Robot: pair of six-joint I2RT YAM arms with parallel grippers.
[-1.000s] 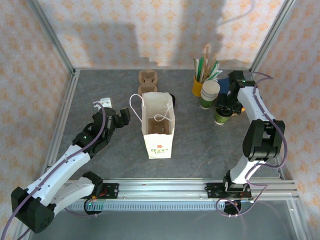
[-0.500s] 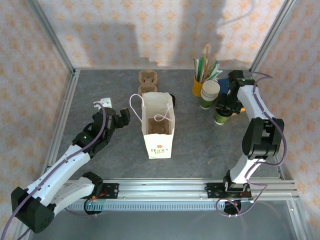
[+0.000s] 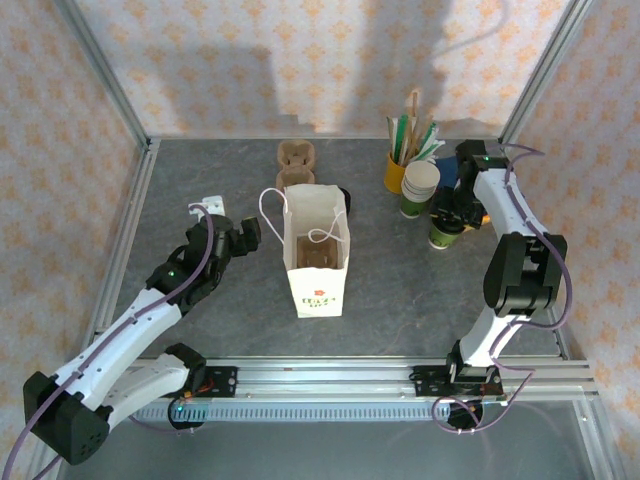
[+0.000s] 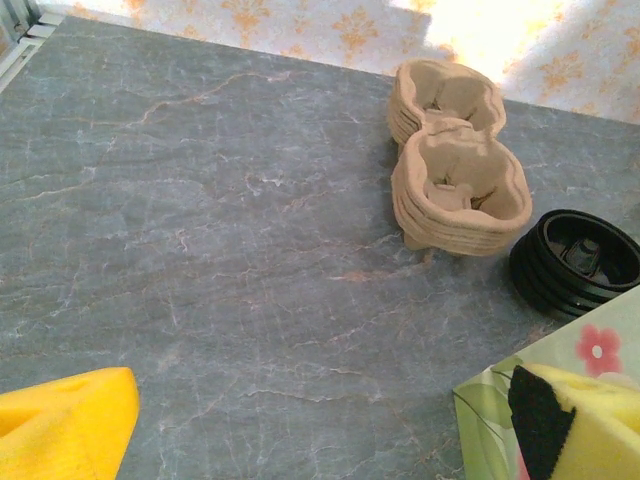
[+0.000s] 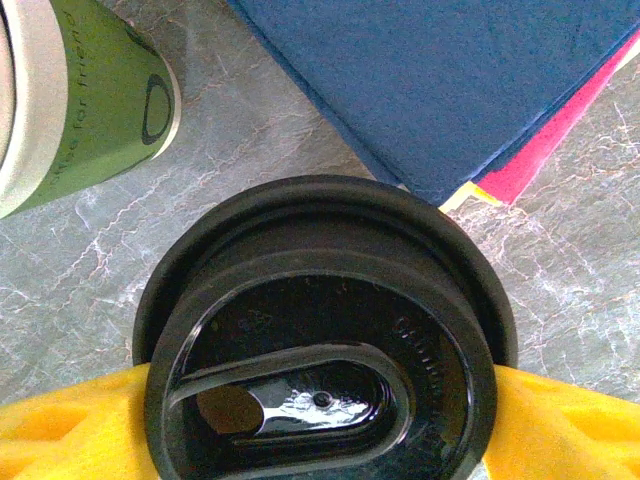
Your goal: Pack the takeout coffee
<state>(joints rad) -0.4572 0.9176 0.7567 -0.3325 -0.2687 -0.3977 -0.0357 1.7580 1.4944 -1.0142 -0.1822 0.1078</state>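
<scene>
Peach-patterned walls fence in a grey, veined worktop (image 3: 400, 290). On the left side the left pincer (image 3: 228, 226) hangs released, its yellow pads (image 4: 60, 425) spread wide with nothing between them, one pad just beside the left wall of the paper bag (image 3: 318, 285). That white bag stands upright and open-mouthed in the middle, its cord handles up and something brown inside. Behind it, toward the back wall, lies a stack of pulp cup carriers (image 3: 297, 160), and just to their right a short stack of black lids (image 4: 577, 262) sits near the bag's rear corner.

Further right, near the back, a yellow cup (image 3: 397, 173) holds sticks and straws, with a lidless stack of white-and-green cups (image 3: 419, 190) touching or nearly touching it. The takeout coffee (image 3: 445, 232) stands upright on the worktop just in front of that stack, beside blue sheets (image 5: 450, 80). The right pincer (image 3: 450, 215) grasps it, a yellow pad against each side of its black lid.
</scene>
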